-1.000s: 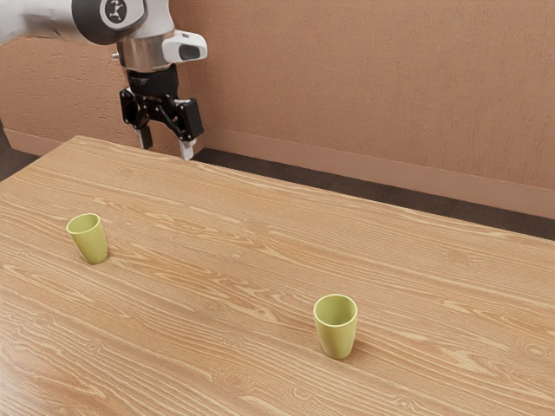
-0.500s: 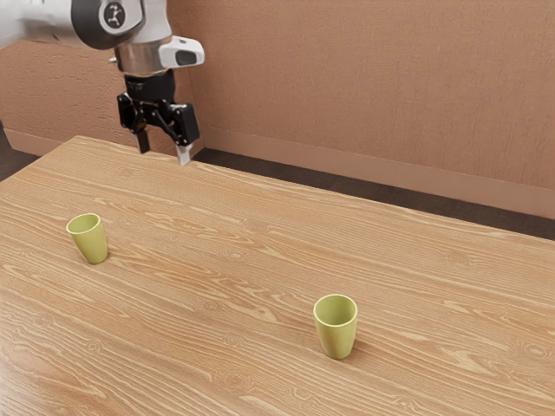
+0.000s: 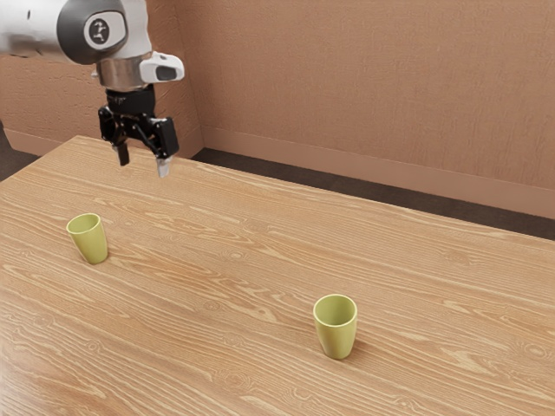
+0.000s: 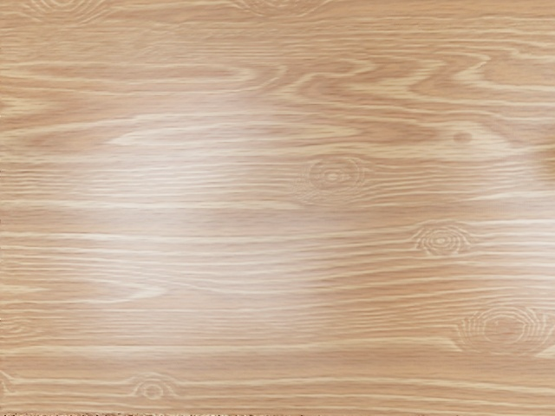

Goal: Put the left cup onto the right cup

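The wooden table (image 3: pixel 260 225) takes up the lower two thirds of the exterior view, its far edge running from the middle left down toward the right edge of the frame. In the wrist view its grain (image 4: pixel 277 208) runs in horizontal bands with a few knots, and a pale sheen lies across the middle. Behind the table a tan wall (image 3: pixel 390 78) covers the upper part of the frame, with a strip of dark floor (image 3: pixel 390 192) between its baseboard and the table's edge.

The arm (image 3: pixel 95 30) enters at the upper left corner of the frame. Its grey-and-white last joint lies roughly level, and the wrist below it turns straight down toward the tabletop. The gripper (image 3: pixel 141 161) hangs from it at the upper left, above the table's far corner and clear of the surface. Its two fingers point down and stand wide apart with nothing between them.

The right cup (image 3: pixel 336 326), olive green and upright with its mouth open upward, stands in the lower middle of the frame, a little right of centre. The left cup (image 3: pixel 88 237), the same colour and also upright, stands at the middle left of the frame, below the gripper and slightly to its left. The two cups are well apart, and the gripper touches neither.
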Controlling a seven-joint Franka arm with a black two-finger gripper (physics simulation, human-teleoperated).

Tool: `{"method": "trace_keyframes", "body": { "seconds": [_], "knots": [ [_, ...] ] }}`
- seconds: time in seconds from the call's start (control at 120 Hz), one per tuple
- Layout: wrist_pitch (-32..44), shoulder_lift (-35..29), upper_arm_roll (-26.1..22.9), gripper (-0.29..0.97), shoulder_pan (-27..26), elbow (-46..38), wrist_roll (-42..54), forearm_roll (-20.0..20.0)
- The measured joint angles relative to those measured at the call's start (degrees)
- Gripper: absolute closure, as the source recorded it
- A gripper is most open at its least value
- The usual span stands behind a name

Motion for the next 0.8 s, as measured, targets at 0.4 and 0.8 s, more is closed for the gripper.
{"method": "trace_keyframes", "body": {
  "seconds": [0.4, 0.8],
  "knots": [
    [2.9, -0.4, 3.6, 0.00, 2.5, -3.9, 2.6, 0.7],
    [6.4, -0.4, 3.7, 0.00, 7.6, -7.5, 4.8, 1.2]
  ]
}}
